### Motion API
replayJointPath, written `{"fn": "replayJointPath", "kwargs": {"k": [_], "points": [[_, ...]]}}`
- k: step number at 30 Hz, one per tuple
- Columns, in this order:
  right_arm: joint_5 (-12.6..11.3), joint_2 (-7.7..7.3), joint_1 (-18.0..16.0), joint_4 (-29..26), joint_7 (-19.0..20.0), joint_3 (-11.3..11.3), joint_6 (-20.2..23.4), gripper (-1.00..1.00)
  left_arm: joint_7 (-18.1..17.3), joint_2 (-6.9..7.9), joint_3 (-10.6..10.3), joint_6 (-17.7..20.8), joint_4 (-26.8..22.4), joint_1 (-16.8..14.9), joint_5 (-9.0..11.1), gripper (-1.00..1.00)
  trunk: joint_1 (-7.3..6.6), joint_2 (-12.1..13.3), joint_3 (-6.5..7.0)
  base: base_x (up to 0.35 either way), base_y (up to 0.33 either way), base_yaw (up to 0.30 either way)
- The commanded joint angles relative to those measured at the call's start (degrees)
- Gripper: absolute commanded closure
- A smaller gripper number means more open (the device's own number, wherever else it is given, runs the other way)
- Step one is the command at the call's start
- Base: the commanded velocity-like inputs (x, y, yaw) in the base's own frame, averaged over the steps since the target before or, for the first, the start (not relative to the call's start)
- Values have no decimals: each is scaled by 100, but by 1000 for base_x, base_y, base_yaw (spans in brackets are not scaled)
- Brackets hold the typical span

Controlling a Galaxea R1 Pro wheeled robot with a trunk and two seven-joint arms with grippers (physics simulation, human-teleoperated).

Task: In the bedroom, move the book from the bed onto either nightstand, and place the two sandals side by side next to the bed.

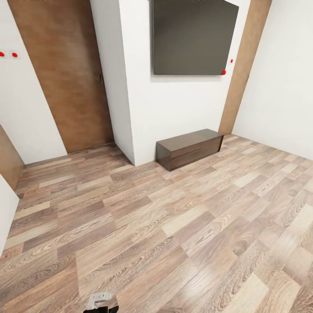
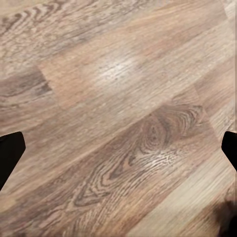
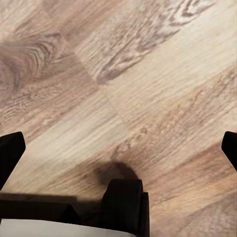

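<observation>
Brown plank floor (image 1: 174, 226) and a low dark cabinet (image 1: 190, 148) at one o'clock: the robot is travelling. Both grippers' fingers (image 2: 10, 153) (image 3: 10, 153) hang spread wide, grasping nothing. Next it must find the bed.

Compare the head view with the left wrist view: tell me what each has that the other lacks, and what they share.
Head view alone: white walls, a brown wooden door, a dark wall-mounted panel, a low dark brown cabinet against the wall below that panel, and small red dots on the walls.

Left wrist view alone: the left gripper, its two dark fingertips far apart at the picture's edges, nothing between them, close above the planks.

Both: the brown wood-plank floor, with no book, bed or sandals on it.
</observation>
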Motion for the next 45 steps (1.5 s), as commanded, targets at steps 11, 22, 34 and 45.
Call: {"fn": "replayJointPath", "kwargs": {"k": [11,22,34,45], "points": [[58,-5,-7,13,17,-47,-7,-100,-10,-7,43,-25,5,-3,-61,-100,-243,440,193,0,0,0],[58,-4,-7,13,19,-47,-15,-100,-14,-9,40,-33,5,-3,-61,-100,-287,521,229,0,0,0],[58,-3,-7,13,18,-51,-15,-100,-10,-7,39,-32,5,-3,-61,-100,-287,521,229,218,0,0],[58,-4,-7,13,18,-55,-49,-100,-10,-7,41,-34,5,-3,-61,-100,-287,521,247,134,0,0]]}}
